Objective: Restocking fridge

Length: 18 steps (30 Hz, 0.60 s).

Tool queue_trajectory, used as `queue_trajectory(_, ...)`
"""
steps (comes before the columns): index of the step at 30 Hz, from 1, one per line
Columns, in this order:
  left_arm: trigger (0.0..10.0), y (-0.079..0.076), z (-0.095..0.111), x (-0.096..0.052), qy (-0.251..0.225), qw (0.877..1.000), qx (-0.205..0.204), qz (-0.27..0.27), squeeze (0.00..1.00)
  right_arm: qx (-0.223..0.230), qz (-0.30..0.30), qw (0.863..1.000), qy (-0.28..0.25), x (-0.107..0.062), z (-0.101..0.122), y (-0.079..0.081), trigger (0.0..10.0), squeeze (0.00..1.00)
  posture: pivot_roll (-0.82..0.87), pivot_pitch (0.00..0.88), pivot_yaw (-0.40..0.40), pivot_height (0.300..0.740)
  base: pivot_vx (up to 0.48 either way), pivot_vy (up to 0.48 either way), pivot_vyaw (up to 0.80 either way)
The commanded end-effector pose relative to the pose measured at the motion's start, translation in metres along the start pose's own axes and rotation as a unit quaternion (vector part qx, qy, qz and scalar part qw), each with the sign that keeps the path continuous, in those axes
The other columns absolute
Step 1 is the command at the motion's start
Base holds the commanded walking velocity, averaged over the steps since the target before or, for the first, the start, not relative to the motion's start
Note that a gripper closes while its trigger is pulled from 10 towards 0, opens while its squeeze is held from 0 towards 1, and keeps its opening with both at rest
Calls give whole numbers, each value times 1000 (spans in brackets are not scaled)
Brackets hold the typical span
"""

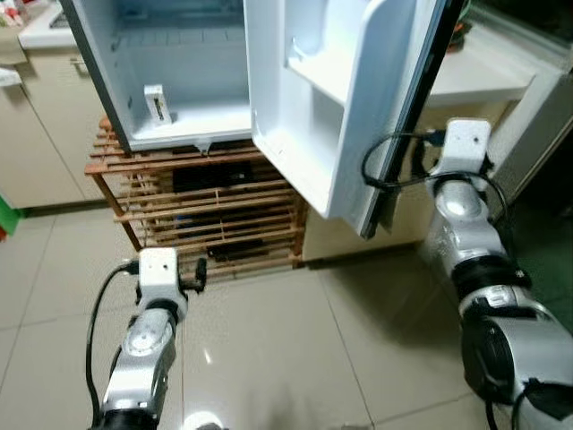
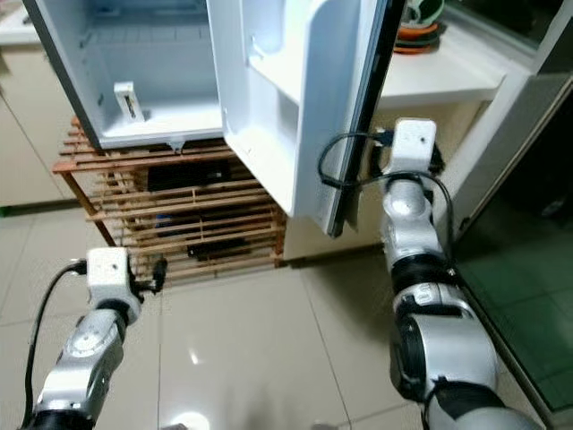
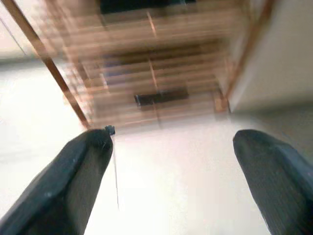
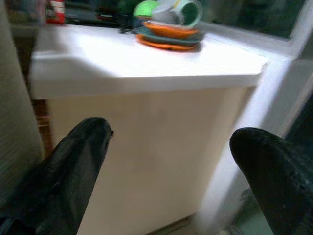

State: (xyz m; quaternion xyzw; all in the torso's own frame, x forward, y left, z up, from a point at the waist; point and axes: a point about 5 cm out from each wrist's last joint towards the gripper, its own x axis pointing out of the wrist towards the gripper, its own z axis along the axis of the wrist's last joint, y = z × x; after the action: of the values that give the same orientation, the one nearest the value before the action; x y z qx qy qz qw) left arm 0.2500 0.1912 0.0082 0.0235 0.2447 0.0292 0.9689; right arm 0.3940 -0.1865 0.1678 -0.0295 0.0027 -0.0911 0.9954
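Fridge (image 1: 179,81) sits on one wooden slatted rack (image 1: 206,210), its single door (image 1: 340,98) swung wide. Two grippers, left gripper (image 3: 171,171) facing the rack and right gripper (image 4: 166,161) behind the door, both spread wide and empty.

Fridge (image 2: 152,81) sits open on a wooden slatted rack (image 2: 179,210), its door (image 2: 300,107) swung wide toward the right arm. Right arm (image 2: 412,215) is raised just beside the door's dark edge. Left arm (image 2: 98,313) is low over the tiled floor (image 2: 260,349), in front of the rack. Stacked dishes (image 2: 419,27) rest on the white bench (image 2: 448,76) beyond the door.
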Motion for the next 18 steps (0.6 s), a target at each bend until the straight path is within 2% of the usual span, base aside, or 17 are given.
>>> queue_trajectory(1, 10000, -6, -5, 0, 16, 1000, 8, -15, 0, 12, 22, 1000, -5, 1, 4, 8, 10000, 35, -73, 37, -50, 740, 0, 0, 0)
queue_trajectory(2, 10000, -10, -8, 0, 23, 999, 5, -22, 0, 22, 38, 999, -6, 0, 5, 15, 10000, 31, -77, 32, -48, 740, 0, 0, 0)
queue_trajectory(3, 10000, -20, -10, 1, 28, 999, 10, -41, 0, 41, 65, 997, -10, -1, 7, 27, 10000, 27, -89, 17, -39, 740, 0, 0, 0)
queue_trajectory(4, 10000, -20, -10, 1, 28, 999, 10, -41, 0, 41, 65, 997, -10, -1, 7, 27, 10000, 27, -89, 17, -39, 740, 0, 0, 0)
queue_trajectory(6, 10000, -27, -4, 4, 21, 998, 22, -58, 0, 64, 114, 991, -18, -9, 11, 52, 10000, 27, -95, 0, -24, 740, 0, 0, 0)
queue_trajectory(7, 10000, -27, -4, 4, 21, 998, 22, -58, 0, 64, 114, 991, -18, -9, 11, 52, 10000, 27, -95, 0, -24, 740, 0, 0, 0)
queue_trajectory(8, 10000, -25, 1, 8, 14, 997, 25, -67, 0, 88, 176, 980, -29, -23, 18, 85, 10000, 31, -99, 0, -16, 740, 0, 0, 0)
queue_trajectory(9, 10000, -24, 2, 9, 13, 997, 25, -69, 0, 94, 190, 977, -32, -26, 20, 92, 10000, 31, -99, 0, -16, 740, 0, 0, 0)
queue_trajectory(10, 10000, -22, 3, 10, 13, 997, 24, -67, 0, 114, 229, 966, -34, -35, 24, 108, 10000, 27, -111, 0, -9, 740, 0, 0, 0)
queue_trajectory(11, 10000, -21, 3, 11, 13, 997, 26, -67, 0, 134, 287, 948, -43, -48, 31, 124, 10000, 31, -111, 0, -9, 740, 0, 0, 0)
queue_trajectory(12, 10000, -19, 4, 12, 12, 997, 29, -64, 0, 155, 364, 917, -62, -66, 42, 141, 10000, 31, -117, 0, -8, 740, 0, 0, 0)
queue_trajectory(13, 10000, -19, 4, 12, 12, 997, 29, -64, 0, 155, 364, 917, -62, -66, 42, 141, 10000, 31, -117, 0, -8, 740, 0, 0, 0)
queue_trajectory(14, 10000, -16, 7, 12, 6, 998, 27, -60, 0, 164, 436, 881, -88, -87, 56, 154, 10000, 35, -119, 0, -6, 740, 0, 0, 0)
queue_trajectory(15, 10000, -14, 12, 13, -4, 998, 27, -61, 0, 164, 470, 862, -95, -102, 62, 157, 10000, 27, -113, 0, -9, 740, 0, 0, 0)
queue_trajectory(18, 10000, -13, 19, 14, -22, 998, 26, -56, 0, 168, 447, 876, -68, -96, 49, 145, 10000, 24, -98, 0, -11, 740, 0, 0, 0)
